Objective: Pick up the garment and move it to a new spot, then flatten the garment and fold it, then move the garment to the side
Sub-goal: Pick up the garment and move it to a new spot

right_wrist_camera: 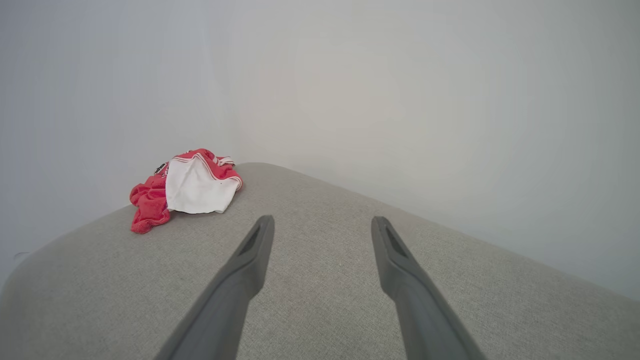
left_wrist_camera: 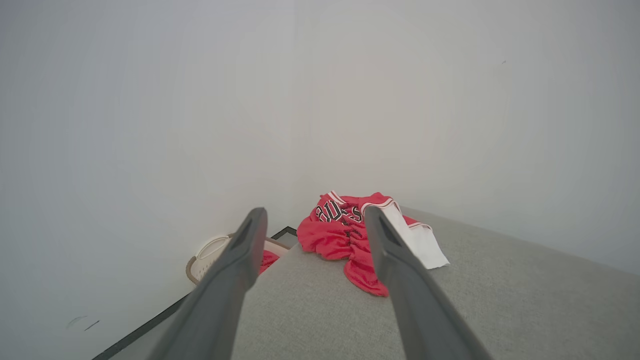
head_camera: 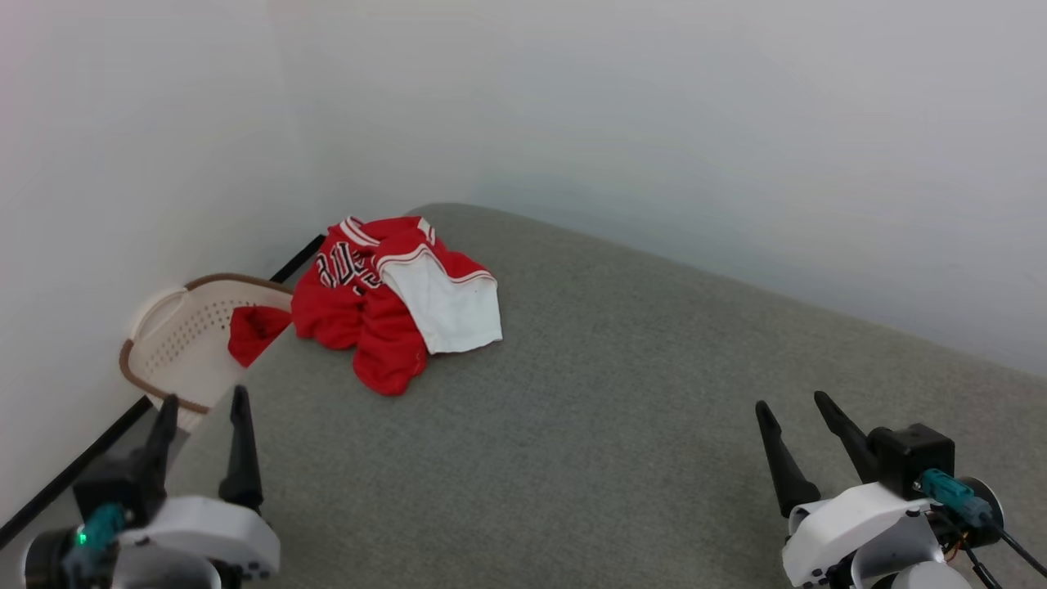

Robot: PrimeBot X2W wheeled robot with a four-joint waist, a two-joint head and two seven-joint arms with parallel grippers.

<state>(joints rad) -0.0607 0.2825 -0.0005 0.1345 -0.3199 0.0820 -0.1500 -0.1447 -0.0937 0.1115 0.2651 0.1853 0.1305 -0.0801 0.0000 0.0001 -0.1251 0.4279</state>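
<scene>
Right beside the basket [head_camera: 184, 339] the garment [head_camera: 352, 311] lies crumpled, and we hold left fingers [head_camera: 243, 442] and right fingers [head_camera: 781, 458] wide open, empty, ready to reach.

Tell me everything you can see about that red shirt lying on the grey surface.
The jersey is red with red-white striped trim, a white short sleeve and dark, white-outlined lettering that folds partly hide. It looks like thin, soft sports fabric. It lies crumpled in a heap, with the sleeve on top, near the far left corner of the grey cushion and close to the wall. It rests on the cushion and nothing holds it.
</scene>
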